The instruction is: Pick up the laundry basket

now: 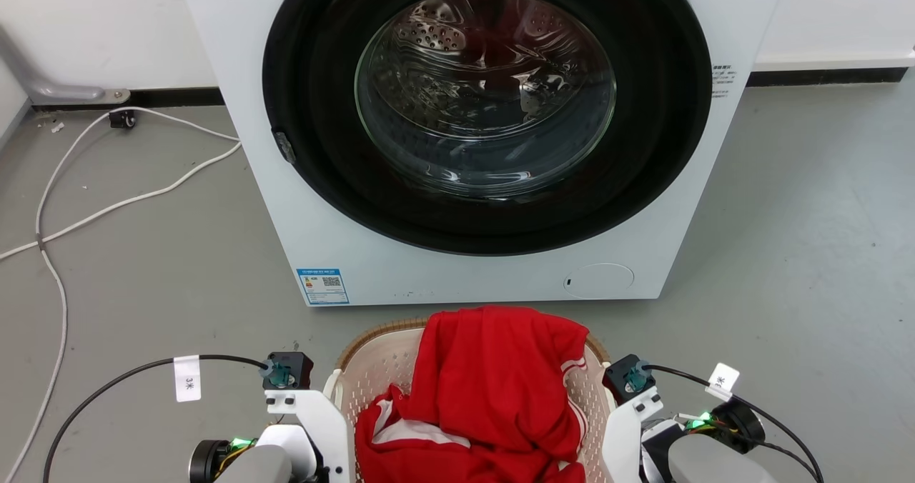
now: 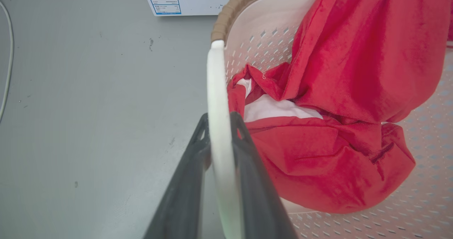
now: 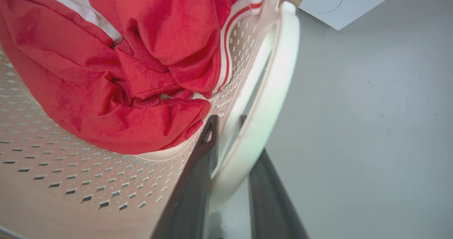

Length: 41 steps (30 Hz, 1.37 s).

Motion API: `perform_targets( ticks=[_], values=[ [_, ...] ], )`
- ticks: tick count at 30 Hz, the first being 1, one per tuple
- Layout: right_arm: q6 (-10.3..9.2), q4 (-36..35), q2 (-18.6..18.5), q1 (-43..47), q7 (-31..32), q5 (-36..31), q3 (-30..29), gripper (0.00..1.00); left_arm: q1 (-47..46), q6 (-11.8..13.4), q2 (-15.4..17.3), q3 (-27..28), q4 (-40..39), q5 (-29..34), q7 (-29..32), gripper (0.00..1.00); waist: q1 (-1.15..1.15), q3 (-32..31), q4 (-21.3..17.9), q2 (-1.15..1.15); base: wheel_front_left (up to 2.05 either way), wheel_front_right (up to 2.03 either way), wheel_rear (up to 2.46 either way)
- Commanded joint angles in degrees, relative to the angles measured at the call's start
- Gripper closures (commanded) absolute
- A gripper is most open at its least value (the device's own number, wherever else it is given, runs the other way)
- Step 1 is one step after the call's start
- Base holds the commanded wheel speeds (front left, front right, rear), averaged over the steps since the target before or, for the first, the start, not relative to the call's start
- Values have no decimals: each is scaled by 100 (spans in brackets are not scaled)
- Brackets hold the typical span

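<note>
Left gripper (image 2: 219, 120) and right gripper (image 3: 227, 120) each clamp a white handle (image 2: 216, 73) of the laundry basket (image 1: 379, 376) in front of the washing machine (image 1: 322, 240). It looks light and stiff, so lift evenly.

laundry basket (image 1: 372, 372) near side: cut by bottom edge
basket floor: under red garment (image 1: 493, 390)
washing machine (image 1: 486, 283) top: cut off
blue label (image 1: 323, 286) print: unreadably small
</note>
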Motion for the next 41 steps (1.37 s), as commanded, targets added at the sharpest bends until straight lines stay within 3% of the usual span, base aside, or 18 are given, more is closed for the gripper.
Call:
perform_targets(
  ticks=[1, 41],
  values=[
    [76, -45, 73, -68, -43, 6, 62, 100, -52, -22, -38, -25, -37, -40, -34, 100, 0, 2, -1, -1, 0, 0, 0],
    [76, 43, 38, -183, -171, 608, 692, 100, -122, -22, 22, -365, -30, -402, -96, 100, 0, 40, -9, -1, 0, 0, 0]
  ],
)
